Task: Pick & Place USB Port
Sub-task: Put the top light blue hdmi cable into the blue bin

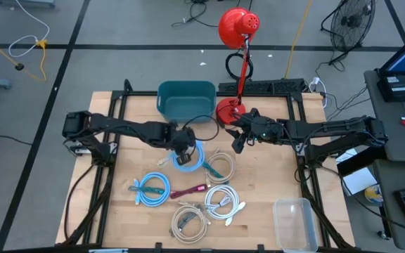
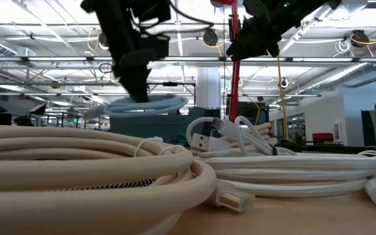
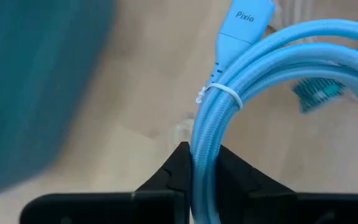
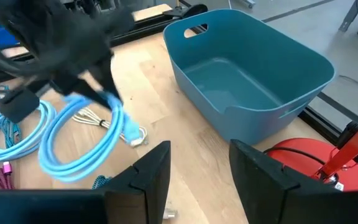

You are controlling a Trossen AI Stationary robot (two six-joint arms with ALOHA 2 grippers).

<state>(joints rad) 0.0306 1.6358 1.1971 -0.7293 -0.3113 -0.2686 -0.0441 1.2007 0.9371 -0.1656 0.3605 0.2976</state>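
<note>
Blue coiled USB cable [image 1: 188,157] hangs pinched in the closed left hand [image 1: 182,146] above the tabletop [image 1: 125,140], teal bin [image 1: 186,100] near at 12 o'clock; right hand [image 1: 239,138] waits open, empty.

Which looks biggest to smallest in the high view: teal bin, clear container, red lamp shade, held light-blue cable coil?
1. teal bin
2. clear container, a little smaller in footprint than the bin
3. red lamp shade, though it stands nearer the camera, so its rank is unsure
4. light-blue cable coil, gripped by the left gripper
</note>
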